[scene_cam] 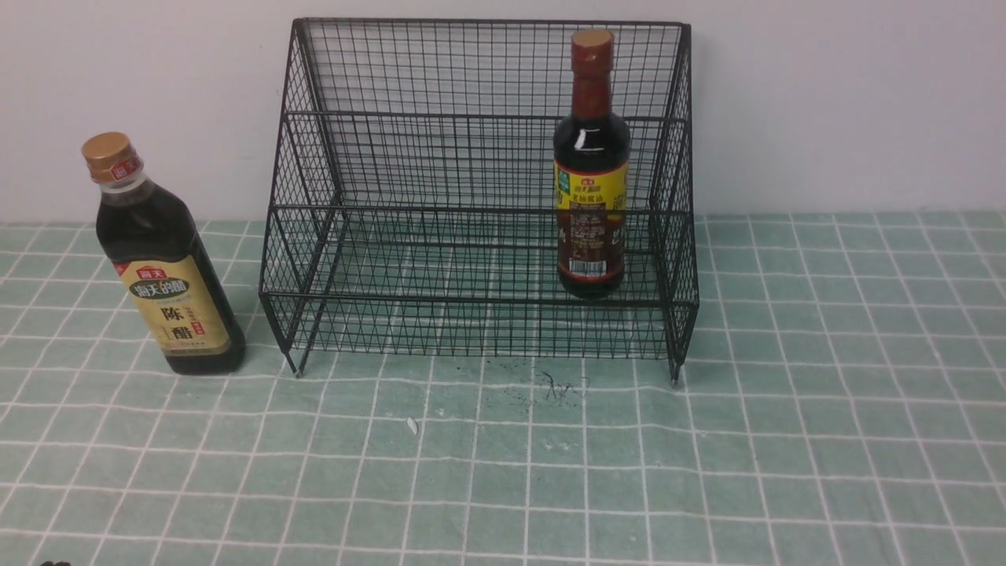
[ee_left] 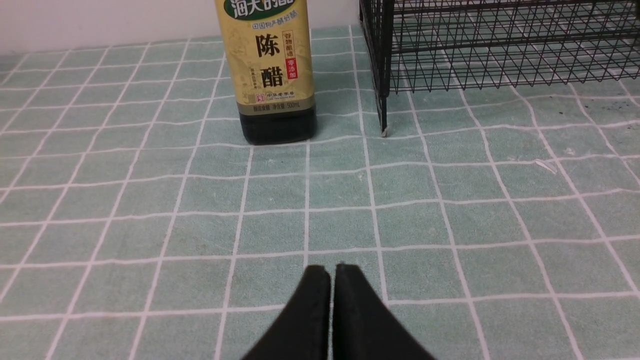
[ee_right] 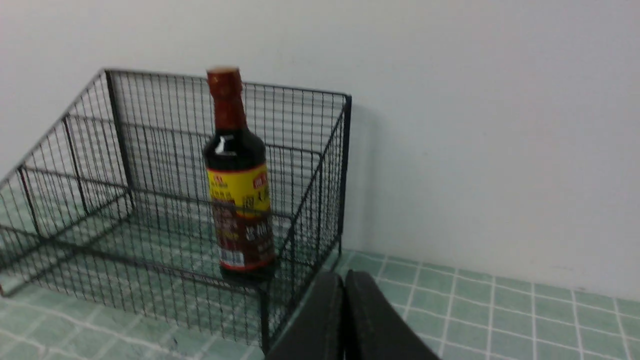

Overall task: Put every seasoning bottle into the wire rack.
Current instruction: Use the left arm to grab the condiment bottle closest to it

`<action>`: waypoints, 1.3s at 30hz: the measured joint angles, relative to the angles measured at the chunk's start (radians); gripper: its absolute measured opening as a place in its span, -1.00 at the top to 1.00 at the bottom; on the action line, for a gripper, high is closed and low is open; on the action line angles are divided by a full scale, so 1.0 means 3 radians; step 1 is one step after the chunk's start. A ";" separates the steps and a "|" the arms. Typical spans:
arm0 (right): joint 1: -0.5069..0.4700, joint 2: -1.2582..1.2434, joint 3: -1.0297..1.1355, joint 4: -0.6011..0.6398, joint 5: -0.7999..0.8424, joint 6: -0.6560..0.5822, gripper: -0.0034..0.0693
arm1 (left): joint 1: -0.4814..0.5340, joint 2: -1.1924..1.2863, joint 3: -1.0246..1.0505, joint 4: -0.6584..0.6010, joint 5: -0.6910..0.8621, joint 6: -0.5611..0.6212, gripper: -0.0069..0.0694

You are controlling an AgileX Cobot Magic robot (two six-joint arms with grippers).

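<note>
1. The wire rack (scene_cam: 471,303) stands on the worktop (scene_cam: 825,440) with its tall back against a pale wall (scene_cam: 849,102). A green cloth with white grid lines covers the worktop.
2. The slimmer bottle (scene_cam: 591,181), with its reddish-brown cap and yellow label, stands upright inside the rack. It is on the lower front tier, close to the right side wall.
3. The broader bottle (scene_cam: 169,275), with its gold cap and tan label, is outside the rack. It stands on the worktop to the rack's left, near the front left leg but not touching it.
4. The left tool (ee_left: 332,272) has its two black fingers pressed together with nothing between them. It sits low over the cloth and points at the broader bottle, with bare cloth between the two.
5. The right tool (ee_right: 344,280) is likewise closed and empty. It is outside the rack, well in front of it. In its wrist view the slimmer bottle shows through the mesh, apart from the fingertips.
6. A small white scrap (scene_cam: 411,425) and some dark specks (scene_cam: 558,387) lie on the cloth in front of the rack.
</note>
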 joint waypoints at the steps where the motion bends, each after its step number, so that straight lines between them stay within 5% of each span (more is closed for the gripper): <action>1: -0.0015 -0.0032 0.0079 -0.0065 -0.0003 -0.0009 0.94 | 0.0000 0.0000 0.0000 0.0000 0.0000 0.0000 0.83; 12: -0.0896 -0.0773 0.1000 -0.0099 -0.0019 0.0089 0.94 | 0.0000 0.0000 0.0000 0.0000 0.0000 0.0000 0.83; 39: -0.0916 -0.1021 0.1392 -0.0034 0.0015 0.0093 0.94 | 0.0000 0.0000 0.0000 0.0000 -0.0003 0.0000 0.83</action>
